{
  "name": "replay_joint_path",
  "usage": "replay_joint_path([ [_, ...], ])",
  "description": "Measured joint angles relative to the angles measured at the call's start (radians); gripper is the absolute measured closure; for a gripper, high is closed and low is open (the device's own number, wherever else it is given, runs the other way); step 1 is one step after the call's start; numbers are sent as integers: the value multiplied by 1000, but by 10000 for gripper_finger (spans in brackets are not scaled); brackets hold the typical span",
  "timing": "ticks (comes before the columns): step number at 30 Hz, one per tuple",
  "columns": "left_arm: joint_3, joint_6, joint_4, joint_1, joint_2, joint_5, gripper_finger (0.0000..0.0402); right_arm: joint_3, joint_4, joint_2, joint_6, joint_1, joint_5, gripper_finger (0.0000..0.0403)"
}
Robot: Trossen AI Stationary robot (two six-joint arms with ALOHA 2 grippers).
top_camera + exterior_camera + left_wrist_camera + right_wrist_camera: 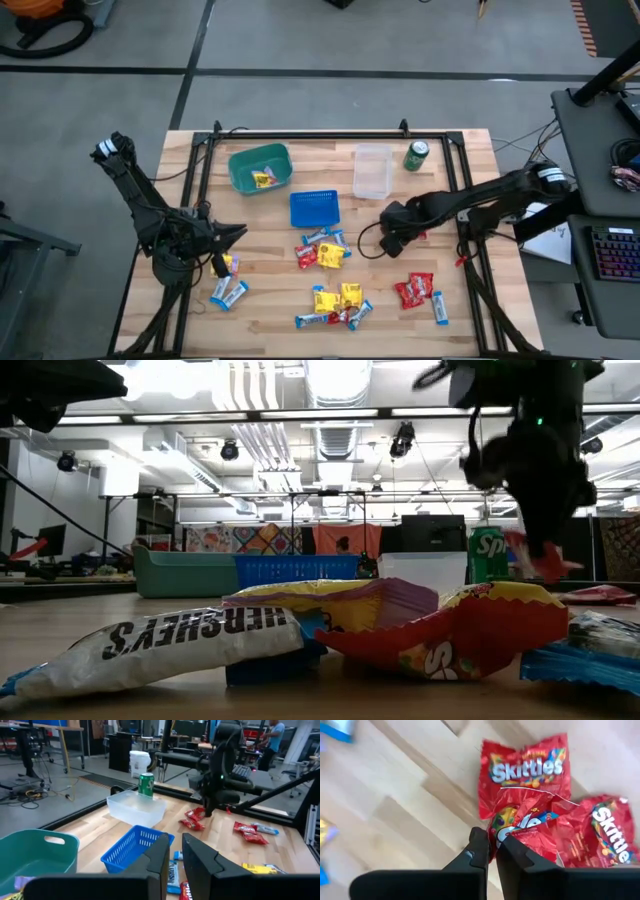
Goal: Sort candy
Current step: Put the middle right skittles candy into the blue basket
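Wrapped candies lie scattered on the wooden table: a mixed cluster [322,252], a yellow-and-blue cluster [340,303], red packs [413,290] and blue-and-white bars [228,293]. My right gripper [492,837] hangs right of the table's middle, pointing steeply down, shut on a red Skittles pack [520,822]. Two more red packs [525,770] lie flat below it. My left gripper [175,845] hovers over the table's left part, pointing level toward the right. Its fingers stand close together with nothing seen between them. A yellow candy [228,262] lies beside it. My right gripper pinches the red Skittles pack by one crumpled edge [501,829] between its two fingers, coming from above and pointing steeply down. The pack hangs below the fingers, lifted clear of the table [540,560].
Along the far side stand a green basket [240,175] holding yellow candy, a blue mesh basket [314,210], a clear plastic tub [371,170] and a green drink can [416,155]. A black frame rail borders the table's far edge.
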Motion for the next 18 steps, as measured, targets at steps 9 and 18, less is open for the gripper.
replay_joint_path([
  [9, 0, -9, 27, 0, 33, -67, 365, 0, 149, -158, -105, 6, 126, 386],
  [18, 0, -9, 114, 1, 38, -104, 365, -12, 766, -112, -500, 6, 91, 386],
])
